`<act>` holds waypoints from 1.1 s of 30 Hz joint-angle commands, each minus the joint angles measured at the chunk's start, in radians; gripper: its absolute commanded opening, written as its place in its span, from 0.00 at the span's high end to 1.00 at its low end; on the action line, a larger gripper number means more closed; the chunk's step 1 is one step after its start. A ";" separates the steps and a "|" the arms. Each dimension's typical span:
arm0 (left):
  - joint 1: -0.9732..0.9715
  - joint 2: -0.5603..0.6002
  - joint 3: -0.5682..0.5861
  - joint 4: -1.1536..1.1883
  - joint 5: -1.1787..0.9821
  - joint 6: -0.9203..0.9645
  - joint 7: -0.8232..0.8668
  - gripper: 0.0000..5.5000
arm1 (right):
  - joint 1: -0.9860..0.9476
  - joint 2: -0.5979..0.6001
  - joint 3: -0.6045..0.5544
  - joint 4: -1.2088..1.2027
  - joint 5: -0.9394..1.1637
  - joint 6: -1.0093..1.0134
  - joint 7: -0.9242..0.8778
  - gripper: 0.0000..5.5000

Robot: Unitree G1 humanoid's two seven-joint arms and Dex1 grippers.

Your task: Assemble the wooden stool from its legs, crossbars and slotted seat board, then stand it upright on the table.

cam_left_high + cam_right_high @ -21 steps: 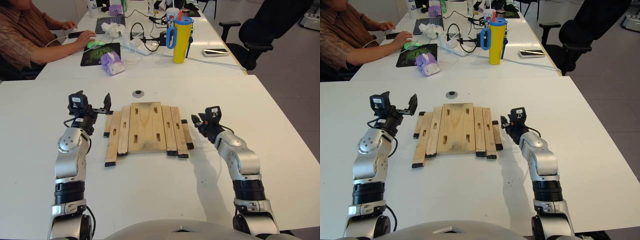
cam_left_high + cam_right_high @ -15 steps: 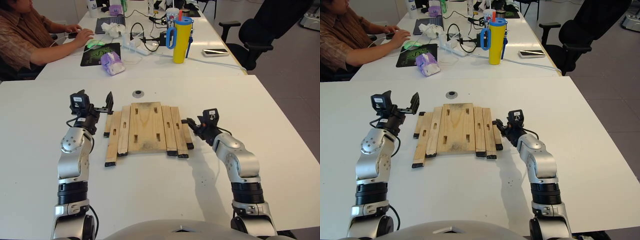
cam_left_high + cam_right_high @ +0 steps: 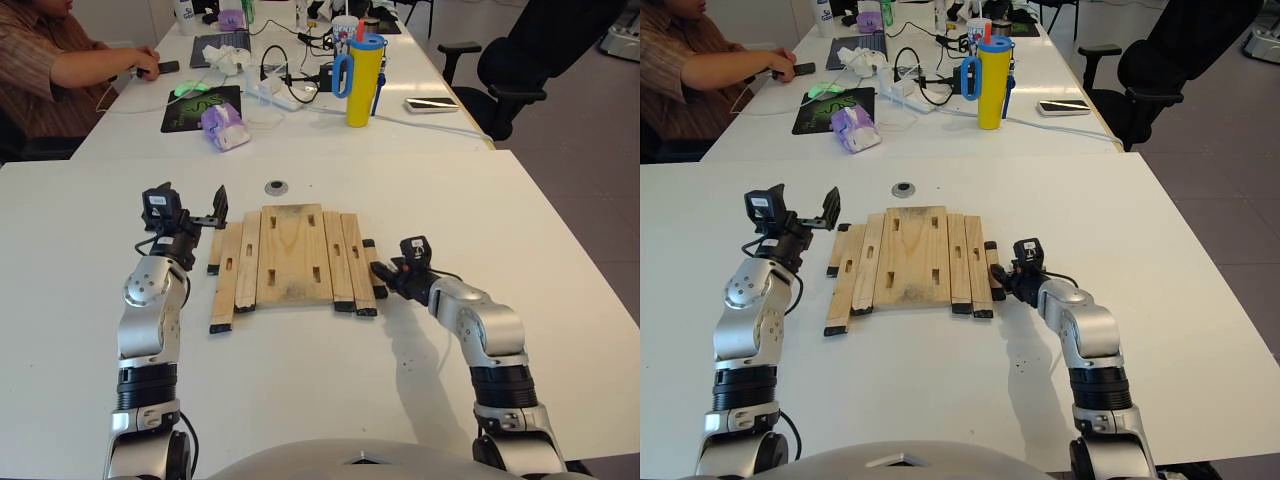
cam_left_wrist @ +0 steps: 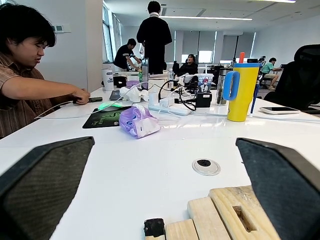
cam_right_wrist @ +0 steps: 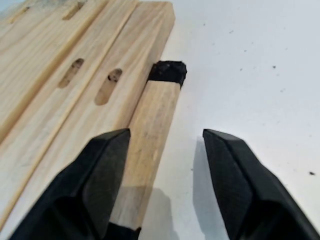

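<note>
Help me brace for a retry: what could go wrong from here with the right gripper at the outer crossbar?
1. The crossbar lies flush against the neighbouring slotted leg, so one finger of the open right gripper has no gap to enter and may land on top.
2. Closing could then push the crossbar sideways or drag the slotted leg along instead of gripping.
</note>
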 commanded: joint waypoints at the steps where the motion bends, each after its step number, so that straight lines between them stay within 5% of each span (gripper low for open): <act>1: 0.010 -0.004 0.004 -0.009 -0.006 0.011 0.006 0.05 | 0.016 -0.022 0.037 -0.021 -0.001 0.038 0.018 0.51; 16: -0.009 -0.001 -0.004 -0.001 -0.003 0.028 0.007 0.05 | 0.004 -0.071 0.081 0.018 -0.046 0.014 0.028 0.51; 20: -0.042 0.014 -0.024 -0.015 -0.032 0.086 -0.036 0.05 | 0.019 -0.103 0.129 0.063 -0.098 -0.008 0.023 0.61; 25: -0.100 -0.004 -0.013 -0.049 -0.158 0.228 -0.078 0.05 | 0.013 -0.055 0.036 0.091 -0.089 -0.137 -0.029 0.75; 29: -0.157 -0.051 0.038 -0.072 -0.339 0.371 -0.070 0.05 | -0.038 0.008 -0.063 0.050 -0.025 -0.320 -0.029 0.76; 33: -0.194 -0.085 0.054 -0.090 -0.478 0.479 -0.069 0.05 | -0.067 0.040 -0.045 -0.012 0.026 -0.423 0.046 0.76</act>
